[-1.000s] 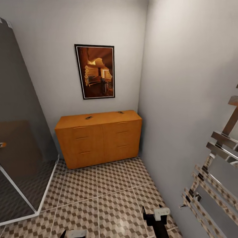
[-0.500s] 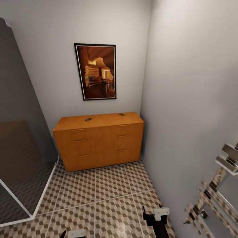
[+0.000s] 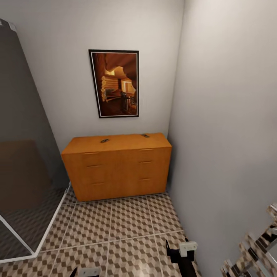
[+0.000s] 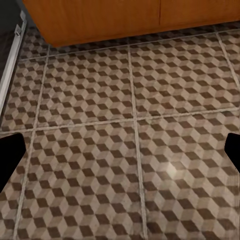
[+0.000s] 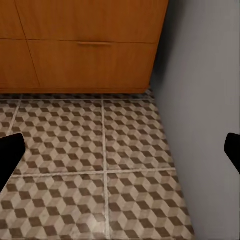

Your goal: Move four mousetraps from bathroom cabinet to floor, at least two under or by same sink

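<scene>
Two mousetraps lie on top of the cabinet, one toward its left half and one near the right back edge; they are too small to tell which way they point. The cabinet stands against the back wall, all drawers closed, so nothing inside can be seen. In front of it the bathroom floor spreads out. The left gripper and the right gripper hang above the tiles with fingers wide apart, holding nothing. A framed picture hangs above the cabinet.
</scene>
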Controlling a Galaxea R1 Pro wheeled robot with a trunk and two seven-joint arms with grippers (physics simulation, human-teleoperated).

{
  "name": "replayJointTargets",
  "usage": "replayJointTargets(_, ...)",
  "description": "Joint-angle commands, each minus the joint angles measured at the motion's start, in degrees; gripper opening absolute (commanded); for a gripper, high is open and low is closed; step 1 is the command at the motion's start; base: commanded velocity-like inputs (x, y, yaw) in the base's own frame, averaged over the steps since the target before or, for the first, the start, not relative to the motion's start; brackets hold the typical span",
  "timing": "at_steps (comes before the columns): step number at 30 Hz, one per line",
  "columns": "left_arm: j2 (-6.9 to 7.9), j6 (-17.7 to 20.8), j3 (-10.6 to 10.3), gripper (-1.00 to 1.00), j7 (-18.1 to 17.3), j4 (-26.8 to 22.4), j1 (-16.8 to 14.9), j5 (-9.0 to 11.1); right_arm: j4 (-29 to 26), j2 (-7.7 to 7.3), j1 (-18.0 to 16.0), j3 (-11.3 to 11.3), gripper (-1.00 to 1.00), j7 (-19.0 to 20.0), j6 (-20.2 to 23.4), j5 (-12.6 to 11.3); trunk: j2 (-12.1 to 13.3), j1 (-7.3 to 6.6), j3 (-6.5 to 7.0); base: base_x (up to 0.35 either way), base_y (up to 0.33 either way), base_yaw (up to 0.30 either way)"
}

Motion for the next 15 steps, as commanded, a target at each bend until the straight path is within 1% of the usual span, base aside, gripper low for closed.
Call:
replayJointTargets(1,-0.05,-0.4,-0.5,1.0,0.0,0.3,-0.1,0.6,0.0,0.0,-0.1,0.3,1.0,-0.6,0.0,0.4,-0.1,0.06,-0.13,0.203,-0.181,0.126)
replayJointTargets(8,-0.05,-0.4,-0.5,1.0,0.0,0.3,-0.1,0.6,0.0,0.0,-0.1,0.3,1.0,-0.6,0.0,0.4,-0.1,0.06,-0.13,0.199,-0.17,0.134)
replayJointTargets(15,-0.05,-0.4,-0.5,1.0,0.0,0.3,-0.1,0.6,0.0,0.0,-0.1,0.3,1.0,-0.6,0.0,0.4,-0.1,0.06,-0.13,0.196,-0.117,0.174)
